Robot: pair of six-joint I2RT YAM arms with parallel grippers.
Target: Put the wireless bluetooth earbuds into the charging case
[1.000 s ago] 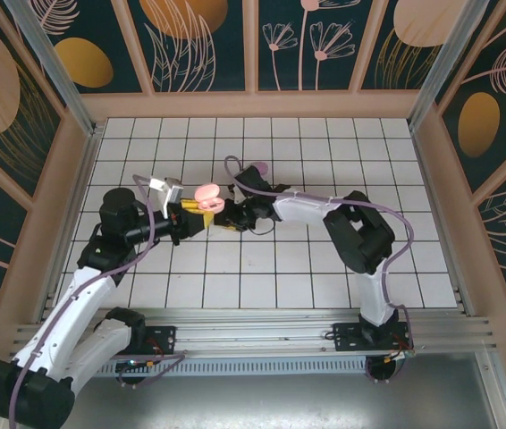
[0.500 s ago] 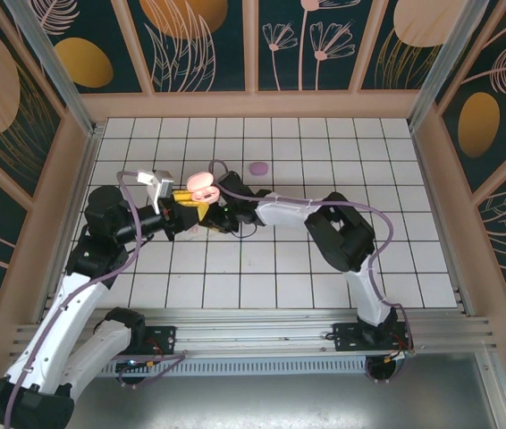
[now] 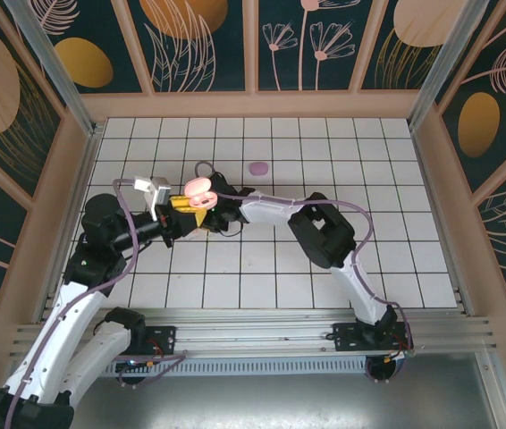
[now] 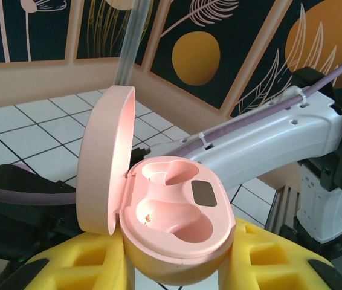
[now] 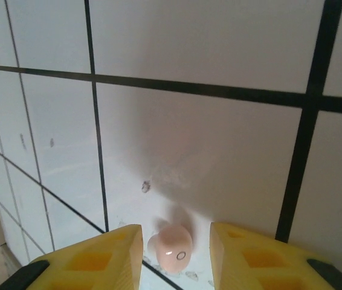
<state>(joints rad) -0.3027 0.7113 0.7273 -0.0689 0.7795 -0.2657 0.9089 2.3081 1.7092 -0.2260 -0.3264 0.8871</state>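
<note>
Pale pink plastic earbud (image 5: 170, 246), bottom centre: our right gripper (image 5: 176, 237) apart astride it, to pinch; left gripper (image 4: 180, 266) clamps open pink plastic case (image 4: 174, 211), ready.

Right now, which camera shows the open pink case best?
Left wrist view: the pink charging case is close up, lid open, both wells empty. The top external view shows the case as a small pink spot between the arms. The right wrist view faces a pink earbud on tiles.

My left fingers (image 4: 267, 260) clamp the case (image 4: 177, 226), left arm (image 3: 70, 308) reaching toward one o'clock. My right fingers (image 5: 92, 257) hang parted, pointing down, right arm (image 3: 275, 212) folded across toward nine o'clock.
</note>
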